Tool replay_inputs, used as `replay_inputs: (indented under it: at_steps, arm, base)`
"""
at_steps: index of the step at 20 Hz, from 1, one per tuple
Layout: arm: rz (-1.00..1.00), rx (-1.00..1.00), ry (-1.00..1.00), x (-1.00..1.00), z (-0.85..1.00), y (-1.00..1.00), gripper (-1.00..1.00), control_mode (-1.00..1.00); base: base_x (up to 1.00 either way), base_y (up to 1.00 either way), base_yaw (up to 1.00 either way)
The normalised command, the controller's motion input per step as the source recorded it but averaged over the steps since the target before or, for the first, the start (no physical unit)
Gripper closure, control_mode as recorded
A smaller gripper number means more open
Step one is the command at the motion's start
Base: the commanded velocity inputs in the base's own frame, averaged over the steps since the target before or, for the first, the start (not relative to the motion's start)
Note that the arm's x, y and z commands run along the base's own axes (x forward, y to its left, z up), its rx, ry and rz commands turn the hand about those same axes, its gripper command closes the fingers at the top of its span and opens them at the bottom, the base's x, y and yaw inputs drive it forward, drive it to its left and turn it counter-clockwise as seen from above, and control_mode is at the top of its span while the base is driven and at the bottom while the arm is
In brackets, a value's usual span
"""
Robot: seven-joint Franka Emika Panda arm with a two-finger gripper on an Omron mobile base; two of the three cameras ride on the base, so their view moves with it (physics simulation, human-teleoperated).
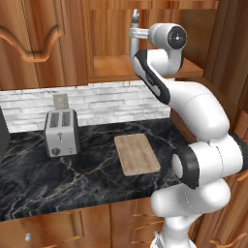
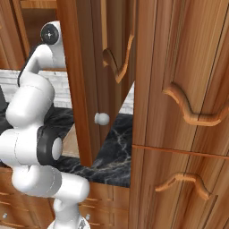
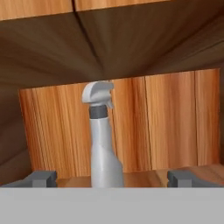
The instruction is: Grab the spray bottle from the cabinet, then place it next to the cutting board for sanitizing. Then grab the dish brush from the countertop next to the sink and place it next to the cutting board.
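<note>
The spray bottle [image 3: 103, 144], pale grey with a trigger head, stands upright on the shelf of the brown wooden cabinet [image 3: 175, 118]. In the hand view it is centred just ahead of my gripper [image 3: 112, 178], which is open with one fingertip on each side of the bottle's base and not touching it. From the left base view the gripper [image 1: 131, 33] is raised into the cabinet recess [image 1: 114, 65], right at the bottle [image 1: 135, 17]. The light-wood cutting board [image 1: 137, 153] lies flat on the black marble countertop [image 1: 72, 169]. The dish brush is out of view.
A silver toaster [image 1: 61, 132] stands on the counter left of the board, before the white brick backsplash [image 1: 97, 104]. An open cabinet door [image 2: 82, 80] with a round knob [image 2: 102, 118] stands close to the right of my arm. Tall wooden doors [image 2: 179, 89] are further right.
</note>
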Motion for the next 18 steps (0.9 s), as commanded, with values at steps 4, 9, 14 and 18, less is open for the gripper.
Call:
replay_inputs:
  at_steps: [4, 9, 14, 18]
  arm:
    - [0.00, 0.00, 0.04, 0.37, 0.00, 0.10, -1.00, -1.00]
    - [0.00, 0.00, 0.02, 0.37, -0.01, 0.00, -1.00, -1.00]
    - [0.00, 0.00, 0.05, 0.54, -0.02, 0.10, -1.00, -1.00]
    - [0.00, 0.00, 0.02, 0.56, -0.14, 0.08, -1.00, -1.00]
  base:
    - [0.00, 0.00, 0.00]
    - [0.00, 0.00, 0.00]
    - [0.00, 0.00, 0.00]
    - [0.00, 0.00, 0.00]
